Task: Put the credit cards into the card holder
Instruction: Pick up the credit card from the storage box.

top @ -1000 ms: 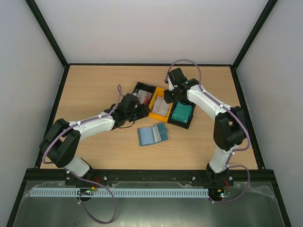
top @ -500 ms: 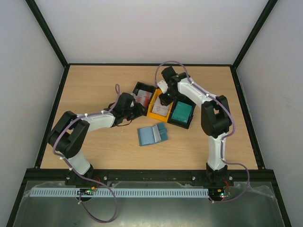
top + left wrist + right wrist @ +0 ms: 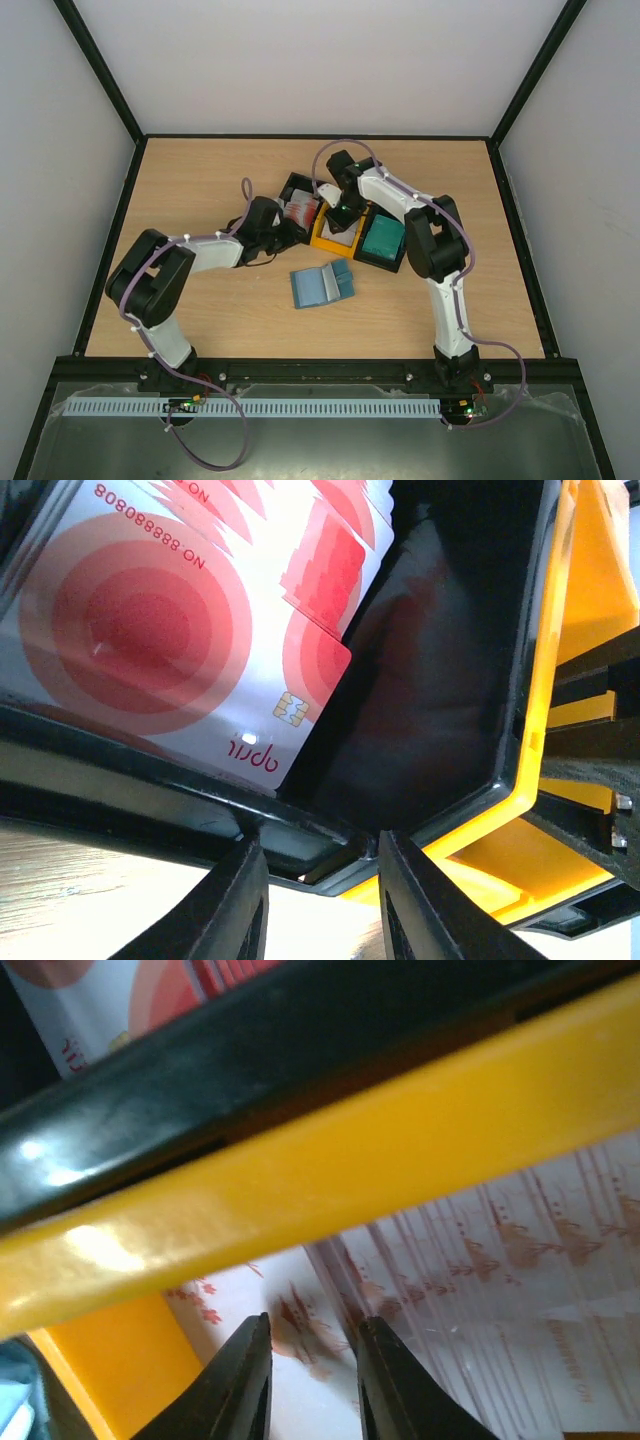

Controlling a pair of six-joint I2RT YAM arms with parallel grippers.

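The red-and-white plastic card (image 3: 150, 630) carries "NO.88888808" in red along its edge, and a short red script word beside its chip, not clearly legible. Print on the whitish plastic cards (image 3: 500, 1260) is too blurred to read.

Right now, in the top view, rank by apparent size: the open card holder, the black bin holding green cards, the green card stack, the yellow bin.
1. card holder and black bin: look alike, not ranked.
2. green card stack, clearly smaller than its bin.
Unplaced: yellow bin, partly hidden under the right arm.

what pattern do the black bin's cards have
Red concentric circles on white cards, clearest in left wrist view.
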